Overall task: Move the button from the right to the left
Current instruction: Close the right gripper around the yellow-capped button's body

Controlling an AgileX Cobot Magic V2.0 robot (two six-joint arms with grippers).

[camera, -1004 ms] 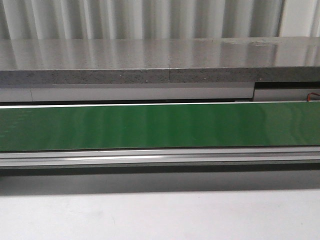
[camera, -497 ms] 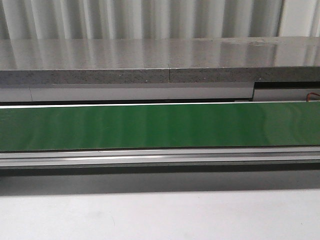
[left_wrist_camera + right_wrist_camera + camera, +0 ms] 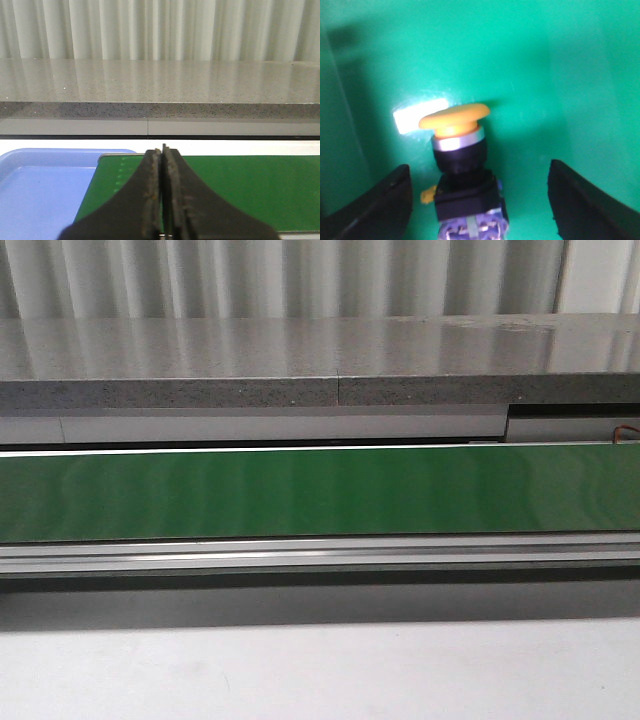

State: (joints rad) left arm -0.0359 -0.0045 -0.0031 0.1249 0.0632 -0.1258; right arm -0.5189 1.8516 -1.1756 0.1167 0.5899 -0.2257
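Lying between the spread fingers of the right pincer [image 3: 480, 200], untouched, the orange-capped, black-bodied push button [image 3: 462, 165] rests on the green belt [image 3: 545, 75]. The left pincer [image 3: 163, 200] is closed, over green belt beside a blue plastic tray [image 3: 40, 185].

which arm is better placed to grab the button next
Right. The right gripper has its jaws open on either side of the button, which lies on a green surface. The left gripper is shut, with no button in its view, only a blue tray.

Even light — right wrist view seemingly blurred
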